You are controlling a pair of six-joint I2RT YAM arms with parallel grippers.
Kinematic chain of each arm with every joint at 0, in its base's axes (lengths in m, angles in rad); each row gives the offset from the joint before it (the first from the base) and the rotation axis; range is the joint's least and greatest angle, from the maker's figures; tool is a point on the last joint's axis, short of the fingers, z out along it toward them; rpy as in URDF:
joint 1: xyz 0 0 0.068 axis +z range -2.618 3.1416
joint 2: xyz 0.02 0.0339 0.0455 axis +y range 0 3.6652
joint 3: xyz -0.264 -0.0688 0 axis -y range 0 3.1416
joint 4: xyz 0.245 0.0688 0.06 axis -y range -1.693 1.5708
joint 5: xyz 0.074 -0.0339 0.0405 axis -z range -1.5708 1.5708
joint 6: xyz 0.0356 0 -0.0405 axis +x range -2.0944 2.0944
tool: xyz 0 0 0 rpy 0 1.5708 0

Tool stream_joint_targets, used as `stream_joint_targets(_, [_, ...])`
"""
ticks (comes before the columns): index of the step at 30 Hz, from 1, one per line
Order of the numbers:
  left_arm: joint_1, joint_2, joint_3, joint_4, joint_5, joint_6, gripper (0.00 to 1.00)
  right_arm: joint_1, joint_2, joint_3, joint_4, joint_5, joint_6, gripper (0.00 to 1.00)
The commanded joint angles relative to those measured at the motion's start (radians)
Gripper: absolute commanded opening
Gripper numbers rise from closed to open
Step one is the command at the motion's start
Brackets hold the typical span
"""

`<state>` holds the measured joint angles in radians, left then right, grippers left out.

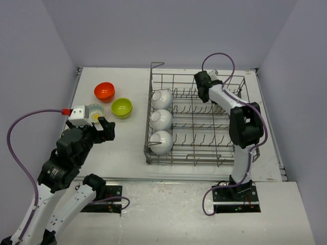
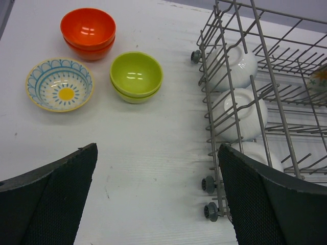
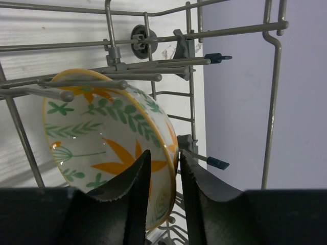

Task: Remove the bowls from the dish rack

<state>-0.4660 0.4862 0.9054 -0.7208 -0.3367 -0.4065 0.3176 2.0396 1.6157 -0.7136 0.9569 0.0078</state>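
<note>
My left pincer hangs over the left part of the white table, jaws wide apart and holding nothing; from its wrist camera the two dark fingers frame bare tabletop.

Beyond it, on the far left, stands a small cream bowl with blue arches and a yellow centre, upright. Just far of it sits a stack of two glossy orange-red bowls, and to its right a stack of two lime-green bowls. All of these are out on the table, apart from each other.

Further right is the large grey wire dish rack. Three glossy white round bowls stand tilted on edge in a row along its left side, between the tines.

My right pincer reaches into the rack's far side. Its wrist view shows the jaws closing on the rim of a cream bowl painted with orange and green leaves, one finger inside and one outside. That bowl is on edge among the tines, close to the rack's wall.
</note>
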Motion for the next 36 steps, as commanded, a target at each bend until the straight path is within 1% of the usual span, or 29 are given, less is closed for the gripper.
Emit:
stream_joint_targets(1, [0.0, -0.011, -0.013, 0.06, 0.033, 0.029, 1.0, 0.005, -0.004, 0.023, -0.003, 0.089, 0.006, 0.3])
stream_joint_targets(2, [0.0, -0.011, -0.016, 0.064, 0.037, 0.031, 1.0, 0.005, -0.012, 0.021, 0.0, 0.097, 0.001, 0.3])
stream_joint_targets(3, [0.0, -0.009, -0.02, 0.076, 0.042, 0.034, 1.0, 0.006, -0.016, 0.016, 0.003, 0.108, 0.0, 0.27])
stream_joint_targets(5, [0.0, -0.011, -0.033, 0.087, 0.048, 0.035, 1.0, 0.008, -0.022, 0.013, 0.014, 0.131, -0.037, 0.21])
stream_joint_targets(6, [0.0, -0.011, -0.037, 0.096, 0.05, 0.037, 1.0, 0.008, -0.024, 0.015, 0.019, 0.143, -0.045, 0.14])
stream_joint_targets(8, [0.0, -0.014, -0.048, 0.106, 0.051, 0.037, 1.0, 0.011, -0.024, 0.015, 0.034, 0.178, -0.075, 0.1])
stream_joint_targets(9, [0.0, -0.02, -0.059, 0.116, 0.051, 0.037, 1.0, 0.011, -0.024, 0.018, 0.037, 0.183, -0.081, 0.05])
stream_joint_targets(11, [0.0, -0.024, -0.066, 0.126, 0.054, 0.037, 1.0, 0.012, -0.027, 0.015, 0.043, 0.198, -0.097, 0.04])
stream_joint_targets(12, [0.0, -0.027, -0.069, 0.132, 0.054, 0.037, 1.0, 0.012, -0.032, 0.013, 0.048, 0.207, -0.101, 0.0])
stream_joint_targets(17, [0.0, -0.035, -0.076, 0.136, 0.056, 0.037, 1.0, 0.018, -0.061, -0.016, 0.101, 0.259, -0.152, 0.0])
stream_joint_targets(21, [0.0, -0.037, -0.08, 0.136, 0.051, 0.035, 1.0, 0.02, -0.093, -0.043, 0.196, 0.304, -0.225, 0.0])
stream_joint_targets(27, [0.0, -0.046, -0.088, 0.144, 0.051, 0.034, 1.0, 0.024, -0.091, -0.047, 0.282, 0.374, -0.311, 0.0])
stream_joint_targets(28, [0.0, -0.047, -0.089, 0.147, 0.053, 0.034, 1.0, 0.026, -0.091, -0.036, 0.282, 0.396, -0.33, 0.0])
stream_joint_targets(36, [0.0, -0.047, -0.095, 0.15, 0.05, 0.031, 1.0, 0.048, -0.151, -0.005, 0.258, 0.416, -0.347, 0.0])
